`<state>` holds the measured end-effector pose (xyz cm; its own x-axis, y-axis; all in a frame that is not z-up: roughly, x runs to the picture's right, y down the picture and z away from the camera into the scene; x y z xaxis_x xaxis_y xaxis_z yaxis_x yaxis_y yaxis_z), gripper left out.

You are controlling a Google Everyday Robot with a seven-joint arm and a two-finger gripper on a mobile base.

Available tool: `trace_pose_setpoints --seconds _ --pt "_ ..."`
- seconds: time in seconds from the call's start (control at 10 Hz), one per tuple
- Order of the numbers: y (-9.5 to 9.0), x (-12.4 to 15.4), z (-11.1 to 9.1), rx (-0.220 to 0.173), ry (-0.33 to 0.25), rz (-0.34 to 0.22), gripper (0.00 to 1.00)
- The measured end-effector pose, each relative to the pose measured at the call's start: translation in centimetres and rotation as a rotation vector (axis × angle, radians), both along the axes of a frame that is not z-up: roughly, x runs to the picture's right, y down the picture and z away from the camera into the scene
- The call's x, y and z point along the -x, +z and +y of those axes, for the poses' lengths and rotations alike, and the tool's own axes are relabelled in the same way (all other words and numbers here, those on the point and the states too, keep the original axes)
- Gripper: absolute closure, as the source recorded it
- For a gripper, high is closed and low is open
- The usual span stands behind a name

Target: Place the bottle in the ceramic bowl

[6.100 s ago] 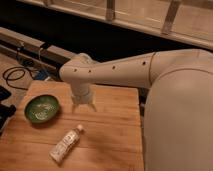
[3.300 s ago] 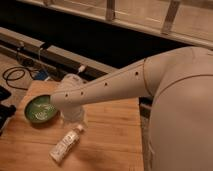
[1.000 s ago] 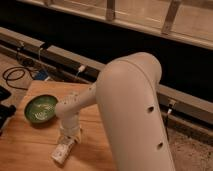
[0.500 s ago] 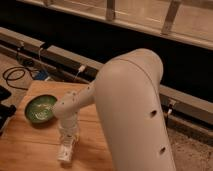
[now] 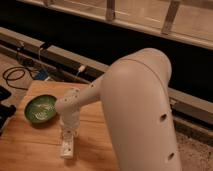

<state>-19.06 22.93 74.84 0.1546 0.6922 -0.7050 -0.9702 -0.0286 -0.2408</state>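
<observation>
The bottle [image 5: 66, 148] is held just above the wooden table [image 5: 30, 147], near its front middle, with its long side pointing towards and away from me. My gripper [image 5: 68, 135] hangs straight down from the white arm [image 5: 135, 100] and holds the bottle's far end, hiding that part. The green ceramic bowl [image 5: 41, 108] stands on the table to the left and a little behind the gripper, about a hand's width away. Nothing is in the bowl.
The arm's large white body fills the right half of the view and hides the table's right side. A dark object [image 5: 5, 112] is at the table's left edge. Cables [image 5: 15, 75] lie on the floor at back left. A metal rail [image 5: 60, 55] runs behind the table.
The arm swung in from above the table and lowered the gripper onto the bottle. In the last second the gripper rose slightly. The bowl has kept its place, but the bottle has turned from lying diagonally to pointing towards and away from me.
</observation>
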Motion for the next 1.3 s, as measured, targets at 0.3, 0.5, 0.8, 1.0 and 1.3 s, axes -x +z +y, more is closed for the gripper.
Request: trace_pose_setpoints --seconds 0.3,0.5,0.8,1.0,1.3 --pt "-2.4 -0.5 -7.8 -0.104 -0.012 -0.015 1.00" --pt "-2.2 -0.4 -14.0 -0.174 -0.031 -0.053 1.00" --pt "-0.9 4.1 -18.7 -0.238 -0.099 -0.194 1.00" --pt "-0.2 8.1 -19.7 -0.250 -0.136 -0.293 1.00" --pt "-1.8 12.7 -17.2 -0.249 -0.197 -0.424 1.00"
